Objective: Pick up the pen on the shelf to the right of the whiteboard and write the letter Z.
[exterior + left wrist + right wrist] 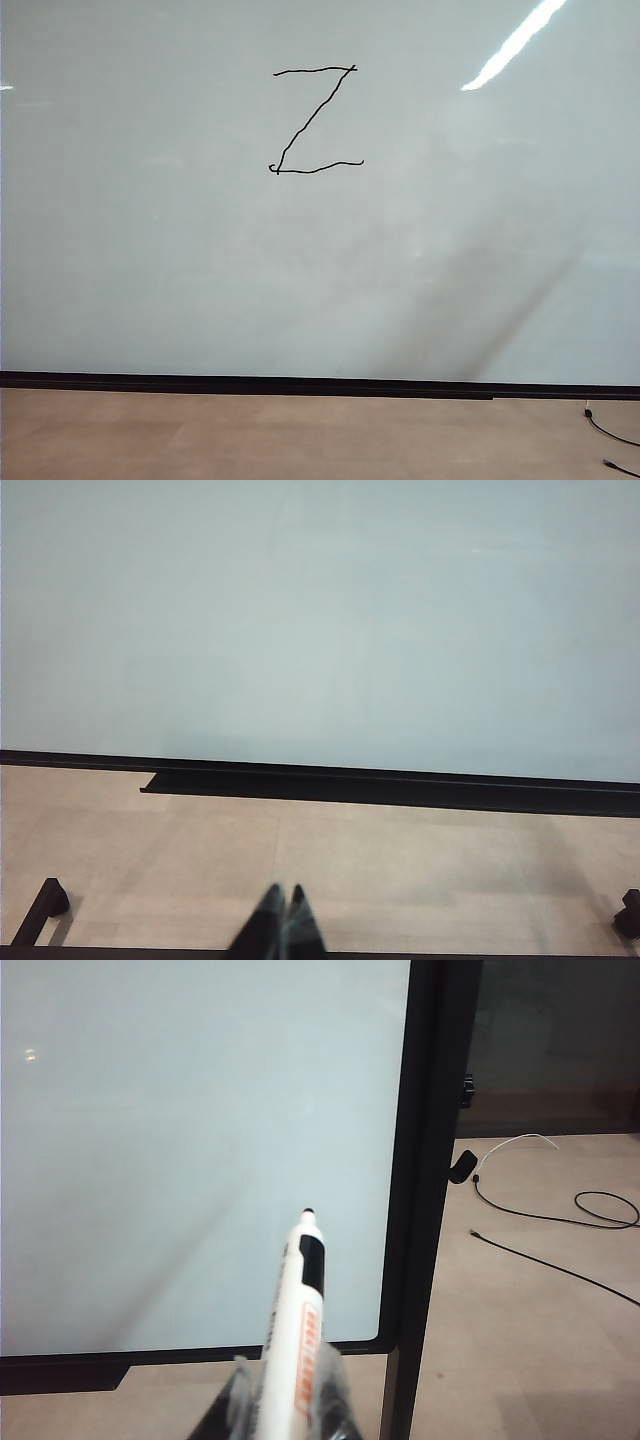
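Observation:
The whiteboard [150,250] fills the exterior view, and a thin black wobbly letter Z [315,120] is drawn high on it near the middle. Neither gripper appears in that view. In the right wrist view my right gripper [287,1400] is shut on the pen [298,1320], a white barrel with orange print and a small dark tip. The tip points toward the whiteboard [180,1140] and stands off its surface, near the board's black side frame [425,1160]. In the left wrist view my left gripper [284,892] is shut and empty, low in front of the whiteboard [320,610].
A black strip [300,383] runs along the board's lower edge above the tan floor [250,435]. A black shelf [400,788] sits under the board in the left wrist view. Black cables [560,1230] trail on the floor past the frame.

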